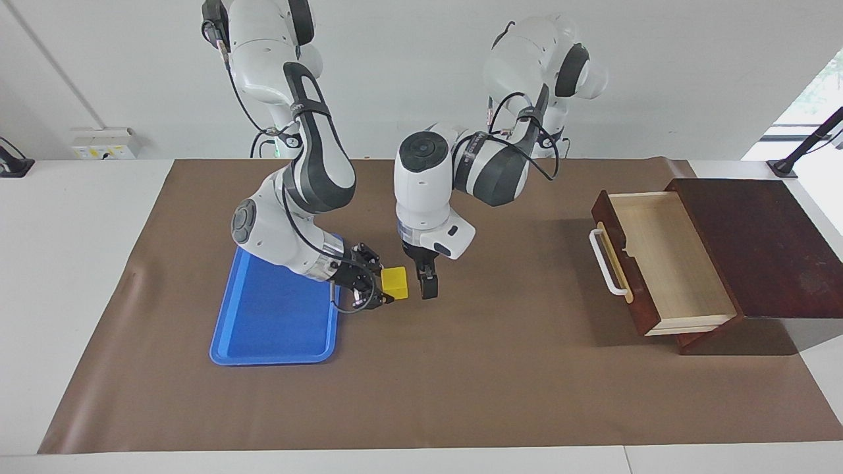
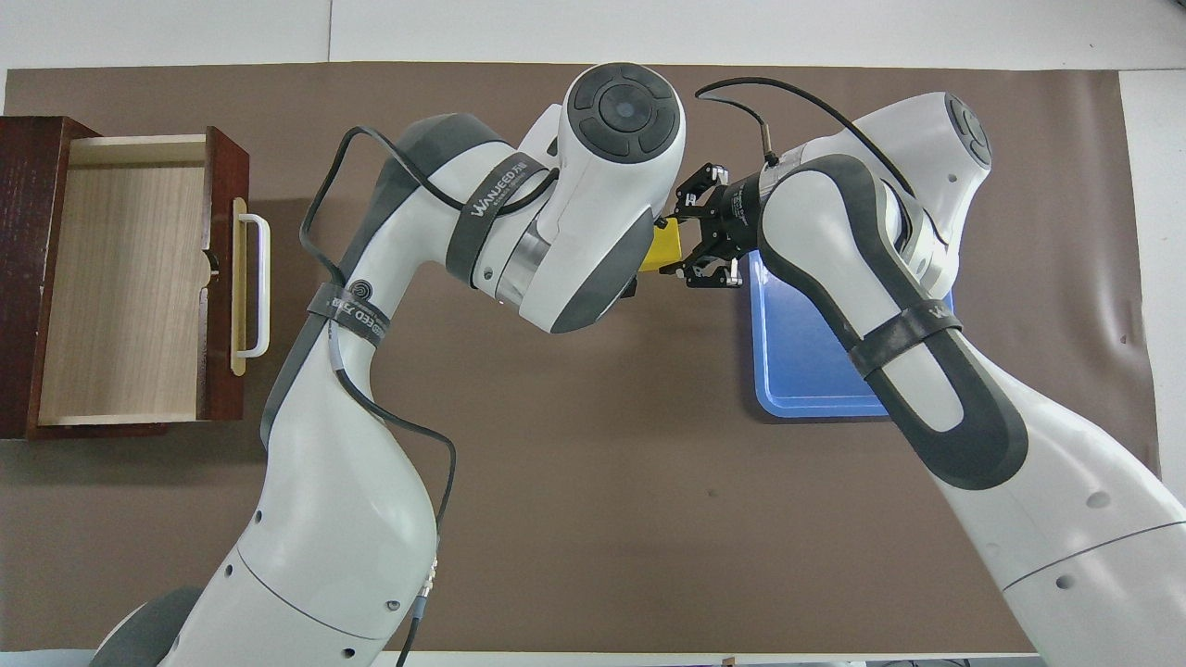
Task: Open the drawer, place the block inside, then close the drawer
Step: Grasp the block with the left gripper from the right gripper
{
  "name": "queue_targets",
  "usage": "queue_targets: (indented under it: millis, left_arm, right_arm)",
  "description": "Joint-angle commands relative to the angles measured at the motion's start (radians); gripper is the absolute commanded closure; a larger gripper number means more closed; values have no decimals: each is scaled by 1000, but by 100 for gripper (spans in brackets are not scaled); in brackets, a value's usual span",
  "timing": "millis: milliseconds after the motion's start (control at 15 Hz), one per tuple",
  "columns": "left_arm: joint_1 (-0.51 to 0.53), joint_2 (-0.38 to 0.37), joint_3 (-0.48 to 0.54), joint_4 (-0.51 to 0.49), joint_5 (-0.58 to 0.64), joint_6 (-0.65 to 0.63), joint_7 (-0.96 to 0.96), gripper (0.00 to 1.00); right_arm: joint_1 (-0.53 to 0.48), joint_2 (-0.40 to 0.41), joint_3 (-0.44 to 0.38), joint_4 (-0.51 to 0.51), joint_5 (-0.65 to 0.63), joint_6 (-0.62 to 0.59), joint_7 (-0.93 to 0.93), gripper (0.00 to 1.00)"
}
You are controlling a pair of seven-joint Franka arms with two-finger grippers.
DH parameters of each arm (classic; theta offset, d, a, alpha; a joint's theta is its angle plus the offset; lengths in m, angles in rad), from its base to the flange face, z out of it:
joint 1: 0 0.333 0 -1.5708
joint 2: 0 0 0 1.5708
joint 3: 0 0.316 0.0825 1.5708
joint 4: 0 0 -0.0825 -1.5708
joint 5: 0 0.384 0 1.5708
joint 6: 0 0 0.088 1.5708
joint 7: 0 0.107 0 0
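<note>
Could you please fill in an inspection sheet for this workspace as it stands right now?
Surface: brown mat on white table.
Job's things: drawer pulled open, nothing inside; block held above the mat beside the tray.
Clutter: blue tray, bare.
Grippers: right pincer shut on the block; left pincer beside the block, apart from it.
Cables: black leads along both arms.
Surroundings: white wall, socket box.

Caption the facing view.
Right gripper holds the block beside the left gripper; the drawer is open.

block (image 1: pixel 395 282) beside tray (image 1: pixel 273 316)
</note>
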Motion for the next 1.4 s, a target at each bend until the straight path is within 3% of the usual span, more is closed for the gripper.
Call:
queue_targets:
  millis: [0,667,1333]
  left_arm:
    - [-37,30,22,48,-23,-19,-20,0]
    - [-40,32,21,38,-25,91,-69,0]
    - [-63,18,19,-42,-15,104,-69,0]
  right_arm:
    - [1,11,1,20,-18,3,26,100]
    - [-1,11,1,16,-12,8,29,100]
    - [2,11,1,12,-7,25,33,100]
